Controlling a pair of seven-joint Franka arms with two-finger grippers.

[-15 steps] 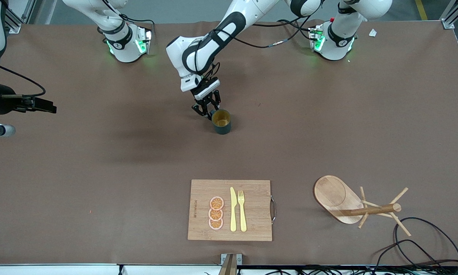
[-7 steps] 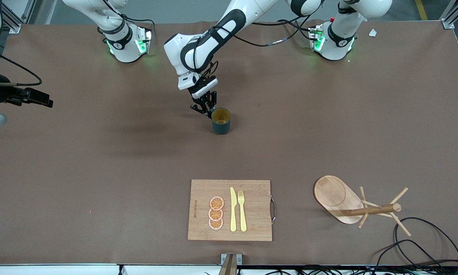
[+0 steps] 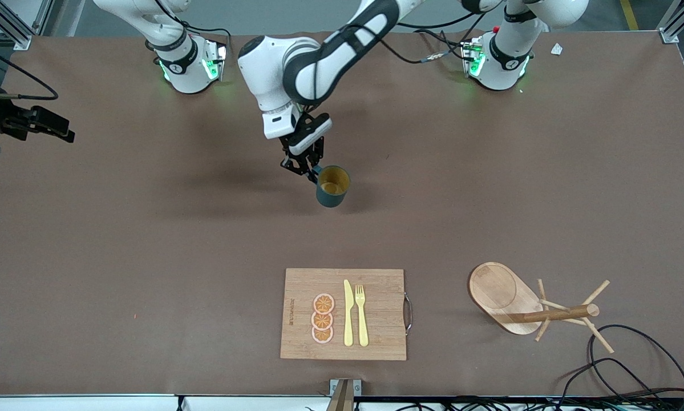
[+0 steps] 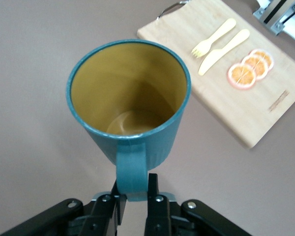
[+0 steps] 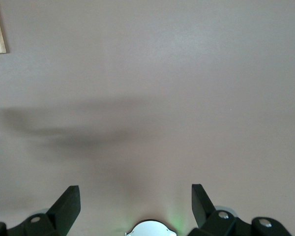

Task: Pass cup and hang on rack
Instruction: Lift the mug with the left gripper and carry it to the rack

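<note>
Both arms (image 3: 296,63) have glossy white shells with black joint bands; black cables trail alongside. Bases (image 3: 190,65) glow green. Grippers carry black fingers (image 5: 66,206) fastened with silver screws (image 4: 104,198)

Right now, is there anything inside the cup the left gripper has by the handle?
The cup looks empty: bare yellow-orange wall and bottom show in the left wrist view. The left gripper is shut on its handle, and the near inner wall under the rim is hidden.
</note>
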